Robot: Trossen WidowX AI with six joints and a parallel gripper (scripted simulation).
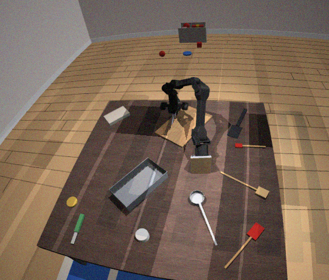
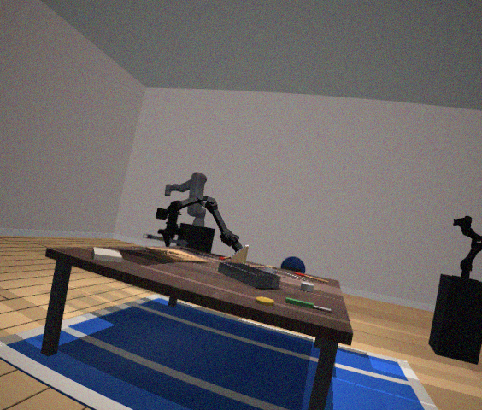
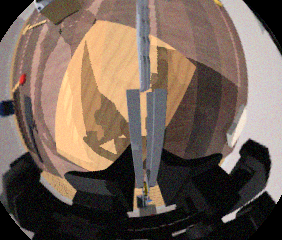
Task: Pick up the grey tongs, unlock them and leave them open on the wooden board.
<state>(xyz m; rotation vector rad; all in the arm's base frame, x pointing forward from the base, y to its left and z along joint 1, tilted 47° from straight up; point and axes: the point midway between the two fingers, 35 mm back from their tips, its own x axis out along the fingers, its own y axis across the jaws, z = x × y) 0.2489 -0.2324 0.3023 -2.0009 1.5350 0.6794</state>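
My gripper [image 1: 172, 112] [image 2: 167, 243] [image 3: 140, 143] is shut on the grey tongs [image 1: 172, 118] [image 2: 148, 236] [image 3: 143, 45] and holds them in the air, roughly level, with their tips towards the top of the wrist view. In the wrist view the two arms run close together and the jaws appear together. Small coloured parts show near the hinge at the bottom, too small to read. The wooden board [image 1: 174, 137] [image 2: 188, 255] [image 3: 116, 45] lies below the gripper and tongs. The roasting tin [image 1: 119, 200] [image 2: 249, 275] stands further forward, with nothing across it.
A white block [image 1: 116, 115] [image 2: 107, 254] lies at the left rear of the table. A black spatula [image 1: 234, 131] and a small red-headed tool [image 1: 238, 145] lie to the right. A ladle [image 1: 196, 198] and a wooden mallet [image 1: 261, 192] lie in front of the arm's base.
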